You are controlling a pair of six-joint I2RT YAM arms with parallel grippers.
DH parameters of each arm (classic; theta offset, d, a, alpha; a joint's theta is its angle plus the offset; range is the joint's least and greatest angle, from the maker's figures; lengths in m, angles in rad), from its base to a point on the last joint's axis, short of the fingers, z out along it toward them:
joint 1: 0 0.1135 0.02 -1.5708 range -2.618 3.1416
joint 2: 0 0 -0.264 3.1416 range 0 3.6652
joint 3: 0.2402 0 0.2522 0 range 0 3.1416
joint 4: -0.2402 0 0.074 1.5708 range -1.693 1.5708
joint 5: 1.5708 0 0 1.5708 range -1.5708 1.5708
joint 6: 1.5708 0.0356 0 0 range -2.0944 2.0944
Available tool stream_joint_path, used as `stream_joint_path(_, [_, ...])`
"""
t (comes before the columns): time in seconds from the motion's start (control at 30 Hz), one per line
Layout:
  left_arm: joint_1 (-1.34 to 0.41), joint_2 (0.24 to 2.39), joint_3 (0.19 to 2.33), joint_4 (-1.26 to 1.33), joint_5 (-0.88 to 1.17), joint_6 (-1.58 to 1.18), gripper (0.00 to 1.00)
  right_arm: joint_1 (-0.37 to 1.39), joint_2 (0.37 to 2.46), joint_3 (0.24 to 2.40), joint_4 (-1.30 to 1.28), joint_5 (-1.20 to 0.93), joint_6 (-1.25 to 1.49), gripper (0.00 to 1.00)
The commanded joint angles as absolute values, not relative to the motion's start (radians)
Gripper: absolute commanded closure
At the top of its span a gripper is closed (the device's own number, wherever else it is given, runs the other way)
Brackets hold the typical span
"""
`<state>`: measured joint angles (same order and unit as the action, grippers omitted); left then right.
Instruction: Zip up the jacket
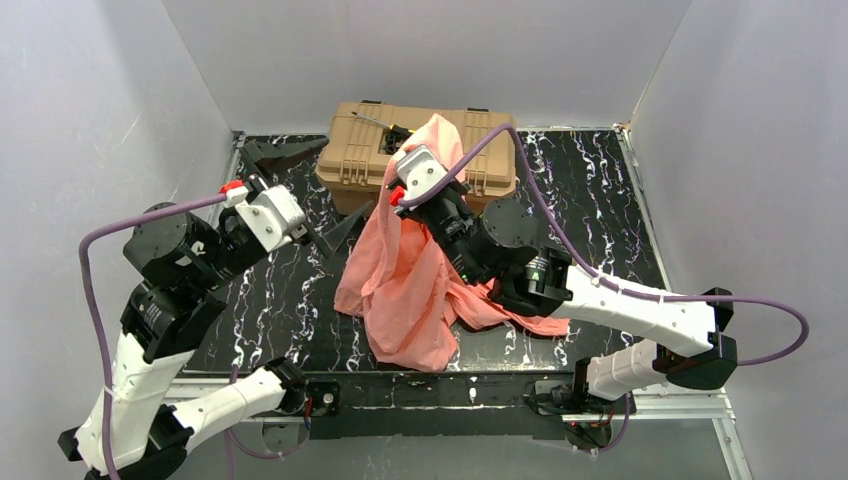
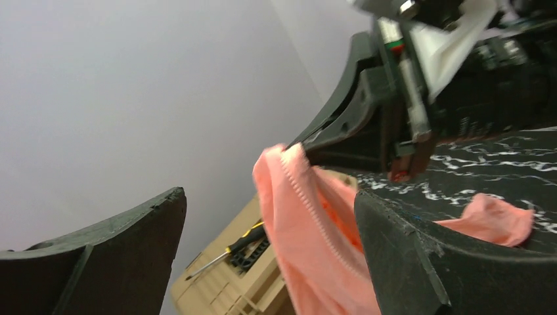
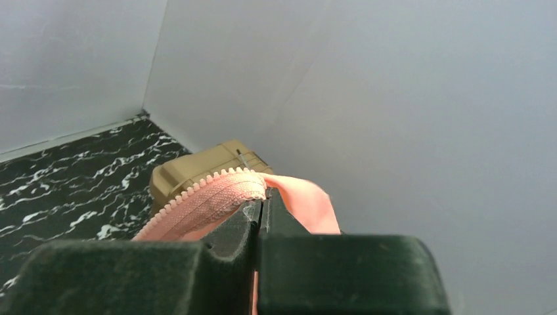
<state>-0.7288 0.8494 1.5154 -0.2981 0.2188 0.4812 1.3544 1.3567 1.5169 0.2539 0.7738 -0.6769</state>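
- A salmon-pink thin-fabric jacket [image 1: 405,290] lies bunched on a black marble-patterned tabletop [image 1: 600,200], in the centre of the overhead view.
- One edge of the jacket is lifted into a peak toward the upper centre of the frame. The peak overlaps a tan plastic toolbox [image 1: 365,145] that stands at the back of the tabletop.
- The rest of the fabric hangs down from that peak and spreads toward the lower centre. Part of it trails to the right under the white and black right arm [image 1: 640,300].
- The right arm's jaws are pressed together on the raised jacket edge. In the right wrist view, a strip of pink zipper teeth [image 3: 210,197] curves over the closed tips.
- The white and black left arm [image 1: 150,330] reaches in from the lower left.
- The left arm's jaws are spread wide and hold nothing. They sit left of the jacket and do not touch it.
- In the left wrist view, the hanging zipper edge shows between the two dark fingers [image 2: 98,256].
- A screwdriver with a yellow and black handle [image 2: 240,243] lies on the toolbox lid.
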Motion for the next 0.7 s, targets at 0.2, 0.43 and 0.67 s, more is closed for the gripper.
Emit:
stream_joint_path(0.2, [-0.728,0.925,1.427,-0.173,0.344,0.408,0.02,1.356,1.337,1.618,0.098,0.693,-0.493,0.99])
stream_joint_path(0.43, [-0.728,1.001,1.439,-0.181,0.317,0.493,0.20,1.356,1.356,1.652,0.023,0.622,-0.373,0.99])
stream_joint_path(0.67, [-0.727,0.908,1.391,-0.191,0.241,0.673,1.00,1.338,1.302,1.555,0.043,0.631,-0.289,0.97])
